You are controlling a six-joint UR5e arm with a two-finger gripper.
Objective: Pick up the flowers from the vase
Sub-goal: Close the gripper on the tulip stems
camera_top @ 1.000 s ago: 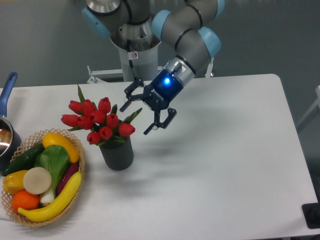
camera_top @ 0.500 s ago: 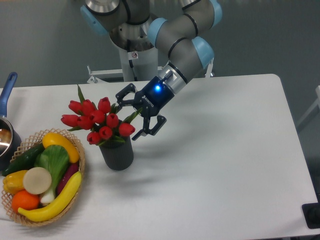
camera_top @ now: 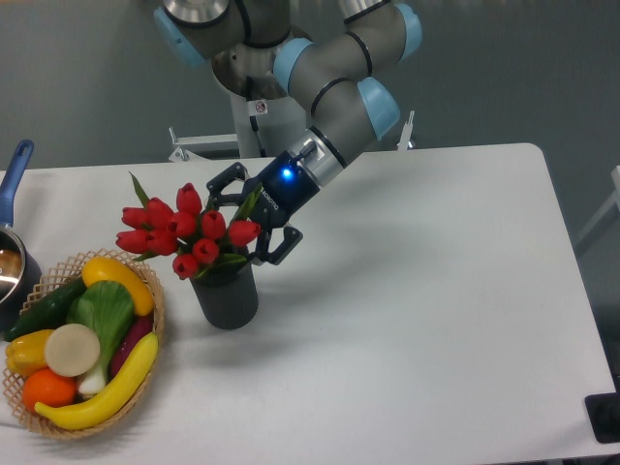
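The gripper [camera_top: 242,221] is reaching in open-jawed from three o'clock, straddling the red tulips [camera_top: 184,231]. They are standing in the dark vase [camera_top: 227,295].

No word or number comes through legibly anywhere. The gripper [camera_top: 244,215] carries a short strip of pale lettering along its dark body beside the blue light, too small to read. On the robot's base column [camera_top: 260,121] sits a small white sticker [camera_top: 259,106] with a red mark, its content too blurred to make out.
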